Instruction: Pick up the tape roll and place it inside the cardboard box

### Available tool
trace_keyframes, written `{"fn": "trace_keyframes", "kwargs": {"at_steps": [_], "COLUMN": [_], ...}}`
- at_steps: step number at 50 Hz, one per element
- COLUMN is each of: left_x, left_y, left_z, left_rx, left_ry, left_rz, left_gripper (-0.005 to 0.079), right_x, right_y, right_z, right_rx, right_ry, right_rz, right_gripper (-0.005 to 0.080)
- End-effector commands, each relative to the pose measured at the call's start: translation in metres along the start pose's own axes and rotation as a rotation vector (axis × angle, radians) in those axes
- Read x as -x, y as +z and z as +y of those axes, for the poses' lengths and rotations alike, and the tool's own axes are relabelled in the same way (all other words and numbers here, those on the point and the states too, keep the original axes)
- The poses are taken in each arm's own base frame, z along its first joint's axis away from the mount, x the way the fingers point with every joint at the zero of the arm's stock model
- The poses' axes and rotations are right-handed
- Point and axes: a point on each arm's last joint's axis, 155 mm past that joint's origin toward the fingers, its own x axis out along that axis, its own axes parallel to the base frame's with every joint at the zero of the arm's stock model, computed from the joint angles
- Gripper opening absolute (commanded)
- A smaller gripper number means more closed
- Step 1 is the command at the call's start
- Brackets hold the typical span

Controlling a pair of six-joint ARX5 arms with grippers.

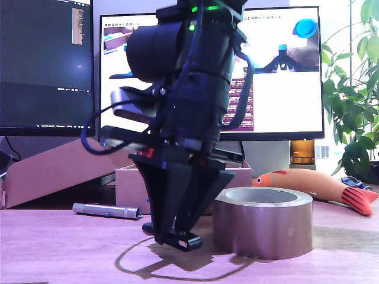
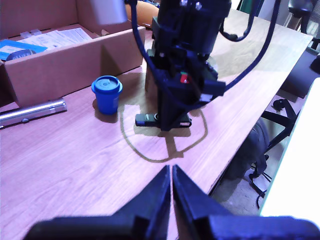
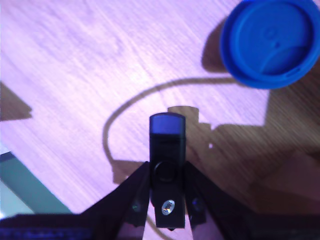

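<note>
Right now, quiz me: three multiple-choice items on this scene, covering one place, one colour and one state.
1. The tape roll sits
A. on the table, outside the cardboard box
B. inside the box
C. clamped in a pincer

2. The small cup is
A. red
B. blue
C. green

3. My first pincer is
A. wide open
B. shut, holding nothing
C. shut on the roll

Key:
1. A, as the exterior view shows the roll standing on the wood in front of the box.
2. B, as the first wrist view shows a blue body and lid.
3. B, as its tips meet over bare table.
</note>
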Motion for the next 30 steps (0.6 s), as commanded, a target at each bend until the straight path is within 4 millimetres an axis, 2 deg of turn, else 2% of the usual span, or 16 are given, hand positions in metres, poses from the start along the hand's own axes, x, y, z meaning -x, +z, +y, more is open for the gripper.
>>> {"fn": "trace_keyframes", "kwargs": {"at_steps": [1,6,13,24,30], "left_x": [-0.0002,-0.0002,-0.0002,-0.0002,-0.0002], "left_y": [0.0009,0.0009,0.0009,0.0006,-0.0004], "left_z": [-0.0003,-0.0003,-0.0003,0.0002,0.0003], "left_rx": [-0.012,-0.012,-0.012,-0.012,-0.01], "left_ry": [-0.001,-0.001,-0.001,0.002,0.002], "left_rz": [-0.006,-0.006,-0.006,-0.005,-0.001], "left_gripper": [-0.0019,-0.0019,-0.0019,-0.0019,-0.0019], "right_x": [-0.003,-0.003,-0.003,-0.0025,0.0056], "right_y": [0.0025,0.0046,0.0077,0.0078,0.0043], "right_z": [0.0044,0.0046,0.0053,0.0064,0.0052], "right_rx": [0.006,0.007,0.01,0.025,0.023], "right_ry": [0.004,0.005,0.007,0.008,0.004], "right_rz": [-0.001,-0.009,-0.022,-0.022,0.007], "right_gripper": [0.0158,0.0183,0.0306,0.0317,0.0317]}}
